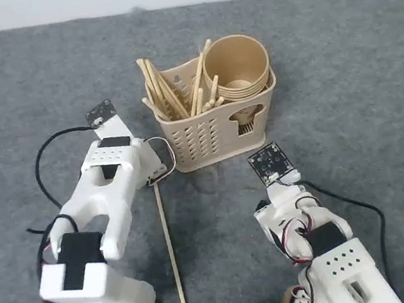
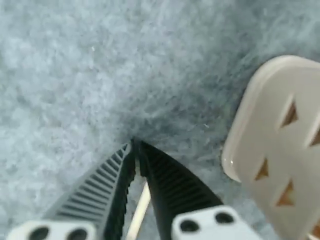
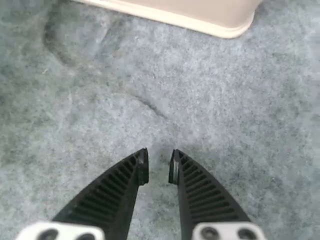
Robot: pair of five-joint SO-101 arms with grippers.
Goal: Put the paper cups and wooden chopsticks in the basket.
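Note:
The beige slotted basket (image 1: 214, 131) stands mid-table and holds stacked paper cups (image 1: 238, 67) and several wooden chopsticks (image 1: 167, 92). One more wooden chopstick (image 1: 171, 254) lies on the grey carpet, running from the basket's near left corner toward the front edge. My left gripper (image 1: 158, 174) is at its far end, low on the carpet. In the left wrist view the left gripper (image 2: 135, 148) is shut, with the chopstick (image 2: 139, 212) between its fingers and the basket (image 2: 270, 145) close beside it. My right gripper (image 3: 158, 165) hovers slightly open over bare carpet, just short of the basket (image 3: 200, 17).
The right arm (image 1: 304, 235) sits at the front right, its camera board (image 1: 271, 164) close to the basket's front wall. The left arm (image 1: 98, 219) takes up the front left. Grey carpet covers the table, with room behind and to both sides of the basket.

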